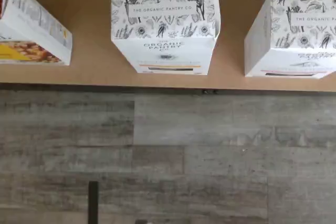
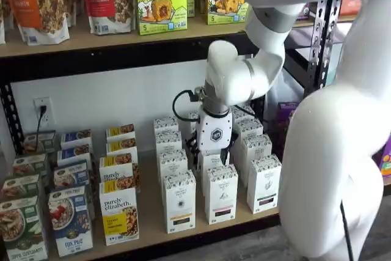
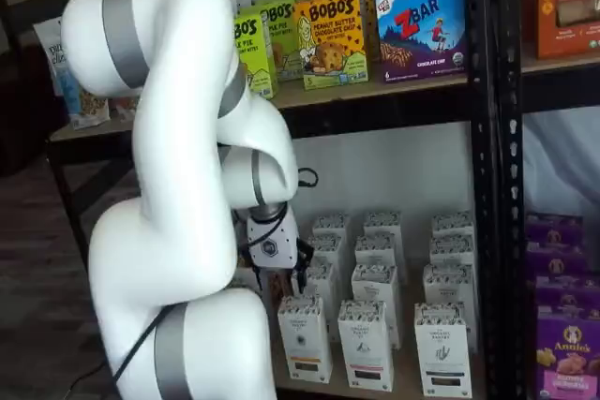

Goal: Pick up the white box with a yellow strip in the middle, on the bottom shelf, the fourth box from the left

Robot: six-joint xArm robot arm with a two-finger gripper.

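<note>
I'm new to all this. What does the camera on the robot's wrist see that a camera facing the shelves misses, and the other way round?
Only the wrist view: a straight-down look at the white box, so the words printed on its patterned top can be read.

Only a shelf view: the white arm, the upper shelf with Bobo's boxes, and a wall socket.

Both: the white box with its yellow strip standing untouched at the front of the bottom shelf, between a purely elizabeth box and another white carton.

Glossy white rounded arm (image 3: pixel 178 185) with grey joint bands and a black cable (image 2: pixel 178 105).
</note>
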